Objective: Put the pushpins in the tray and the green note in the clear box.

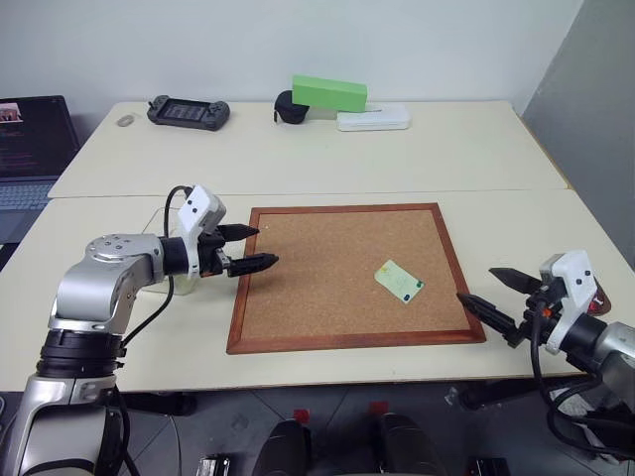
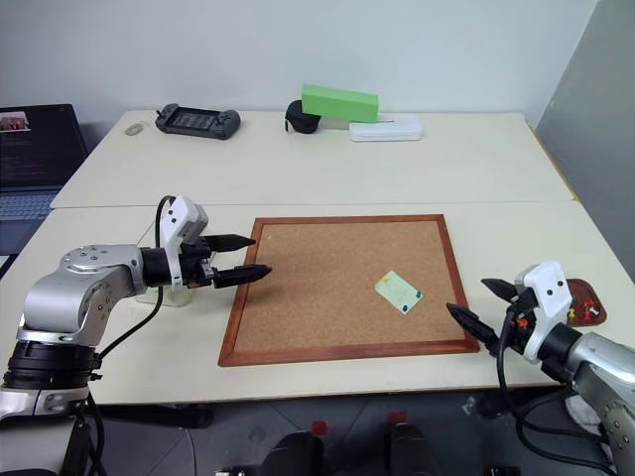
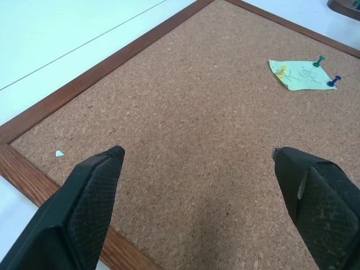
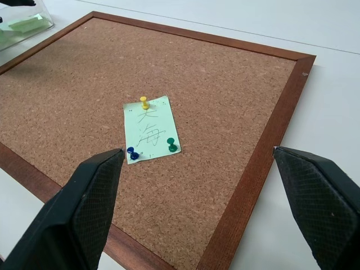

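The pale green note [image 4: 151, 129] lies on the cork board [image 1: 327, 297], right of its middle, held by a yellow pushpin [image 4: 144, 102], a blue one [image 4: 133, 152] and a green one [image 4: 172, 147]. My left gripper [image 1: 266, 246] hovers open over the board's left frame and points right. At the board's front right corner my right gripper [image 1: 477, 284] is open and empty, aimed toward the note. The dark reddish tray [image 2: 583, 300] sits on the table just right of that hand, with a few pins in it. The clear box [image 4: 22, 25] stands off the board's left edge, under my left arm, with green paper inside.
Along the far table stand a bright green block [image 1: 329, 94], a white flat case [image 1: 373, 119], a black pouch [image 1: 288, 107] and a game controller [image 1: 189, 111]. A laptop [image 1: 30, 149] sits at the far left. A seam divides the two tables behind the board.
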Tool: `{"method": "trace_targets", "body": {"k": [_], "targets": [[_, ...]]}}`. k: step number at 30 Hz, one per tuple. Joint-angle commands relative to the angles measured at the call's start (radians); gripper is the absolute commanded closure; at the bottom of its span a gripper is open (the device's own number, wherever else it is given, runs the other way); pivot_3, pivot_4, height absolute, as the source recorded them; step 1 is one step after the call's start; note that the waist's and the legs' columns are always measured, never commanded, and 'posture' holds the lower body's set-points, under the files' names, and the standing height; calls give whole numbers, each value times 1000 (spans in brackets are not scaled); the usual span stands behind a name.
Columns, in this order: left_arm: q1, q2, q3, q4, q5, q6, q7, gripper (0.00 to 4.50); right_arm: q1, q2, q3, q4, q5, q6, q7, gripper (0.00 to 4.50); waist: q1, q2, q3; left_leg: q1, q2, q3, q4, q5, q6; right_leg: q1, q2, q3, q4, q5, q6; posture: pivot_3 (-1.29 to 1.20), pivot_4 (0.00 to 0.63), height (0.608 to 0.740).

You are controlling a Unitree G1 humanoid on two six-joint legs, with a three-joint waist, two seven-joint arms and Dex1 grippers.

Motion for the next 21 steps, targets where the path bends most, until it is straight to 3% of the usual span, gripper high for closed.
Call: {"method": "trace_targets", "body": {"k": [1,21], "targets": [[-8,22,28,-25,-6,-17,0,0,-17,-21,-22,-25,16,-17,-4,30,0,0,0,0,0,0,0,0,0,0,0,0,0,0,0,0,150,740],[-26,10,23,-20,-33,-2,-17,0,-15,-20,-7,-31,26,-24,-24,30,0,0,0,0,0,0,0,0,0,0,0,0,0,0,0,0,150,740]]}}
